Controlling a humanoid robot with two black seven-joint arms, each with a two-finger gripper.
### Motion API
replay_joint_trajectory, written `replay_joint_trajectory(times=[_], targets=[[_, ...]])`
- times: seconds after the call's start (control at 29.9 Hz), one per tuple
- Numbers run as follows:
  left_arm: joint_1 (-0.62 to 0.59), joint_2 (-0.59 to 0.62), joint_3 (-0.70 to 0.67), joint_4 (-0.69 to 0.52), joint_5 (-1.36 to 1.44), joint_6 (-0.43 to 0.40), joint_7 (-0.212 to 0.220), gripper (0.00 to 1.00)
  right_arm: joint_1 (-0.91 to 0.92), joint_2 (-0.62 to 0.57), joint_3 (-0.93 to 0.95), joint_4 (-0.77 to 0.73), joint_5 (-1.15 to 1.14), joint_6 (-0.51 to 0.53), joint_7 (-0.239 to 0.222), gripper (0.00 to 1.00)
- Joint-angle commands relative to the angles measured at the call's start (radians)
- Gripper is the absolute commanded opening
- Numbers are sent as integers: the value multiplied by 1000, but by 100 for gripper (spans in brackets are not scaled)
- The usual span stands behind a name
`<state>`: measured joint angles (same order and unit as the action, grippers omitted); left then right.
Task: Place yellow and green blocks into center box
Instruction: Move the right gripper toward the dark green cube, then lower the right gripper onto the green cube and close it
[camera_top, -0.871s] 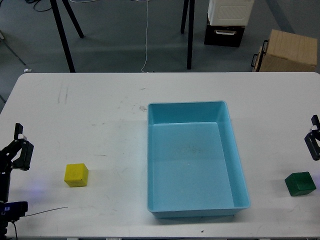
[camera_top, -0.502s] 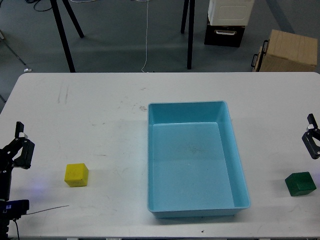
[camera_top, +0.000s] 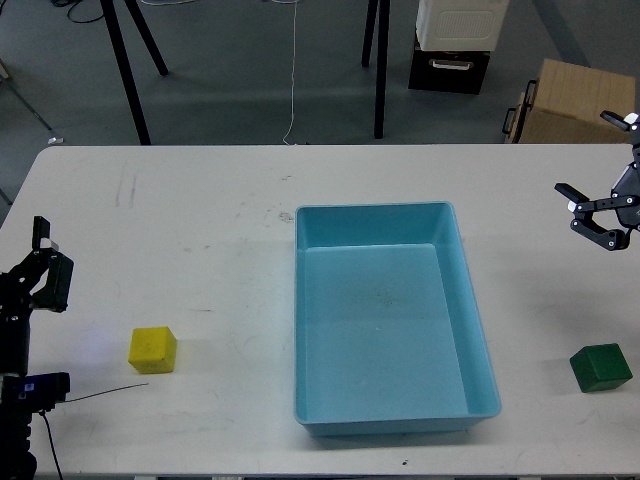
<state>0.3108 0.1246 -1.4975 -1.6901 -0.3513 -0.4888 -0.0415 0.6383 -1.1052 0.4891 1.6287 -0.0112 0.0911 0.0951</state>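
A yellow block (camera_top: 152, 349) sits on the white table at the left front. A green block (camera_top: 601, 367) sits at the right front. The light blue box (camera_top: 470, 300) stands in the middle, with nothing in it. My left gripper (camera_top: 48, 262) is near the left edge, up and left of the yellow block, with its fingers apart and empty. My right gripper (camera_top: 573, 208) hovers at the right edge, well behind the green block and above the table. It is open and empty.
The white table (camera_top: 200, 220) has faint scuffs at its back left. A thin cable (camera_top: 95, 396) lies at the front left near my left arm. Beyond the table are black stand legs (camera_top: 380, 70), a wooden cabinet (camera_top: 580, 100) and a black and white case (camera_top: 455, 45).
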Motion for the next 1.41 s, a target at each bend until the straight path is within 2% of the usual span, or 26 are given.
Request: replay_joint_trajectory(times=[0.0, 0.07, 0.1, 0.17, 0.2, 0.23, 0.27, 0.44, 0.67, 0.8, 1.37], targets=[[-16, 1, 11, 1, 0, 0, 0, 100, 278, -19, -297, -3, -159, -11, -61, 100], [-27, -2, 22, 4, 0, 0, 0, 100, 407, -18, -444, -3, -249, -10, -112, 100], [-29, -2, 26, 6, 1, 0, 0, 100, 467, -18, -505, -3, -282, -7, -153, 100], [-30, -5, 37, 9, 18, 0, 0, 100, 607, -9, -637, 0, -331, 4, -297, 100], [-30, -6, 40, 9, 31, 0, -1, 100, 662, 2, -699, 3, -346, 10, -348, 100], [-30, -8, 42, 12, 43, 0, -3, 100, 722, 17, -766, 5, -371, 27, -389, 100], [-30, -11, 42, 13, 51, 0, -3, 100, 771, 30, -826, 8, -407, 47, -405, 100], [-29, -23, 43, 15, 58, 0, -1, 100, 961, 70, -1095, 75, -657, 139, -422, 100], [-29, -23, 43, 15, 58, 0, -3, 100, 957, 111, -1253, 103, -872, 188, -425, 100], [-27, -25, 43, 23, 58, 0, -3, 100, 920, 120, -1268, 102, -952, 188, -425, 100], [-32, -25, 43, 56, 60, 0, -3, 100, 816, 139, -1262, 95, -963, 171, -426, 100]])
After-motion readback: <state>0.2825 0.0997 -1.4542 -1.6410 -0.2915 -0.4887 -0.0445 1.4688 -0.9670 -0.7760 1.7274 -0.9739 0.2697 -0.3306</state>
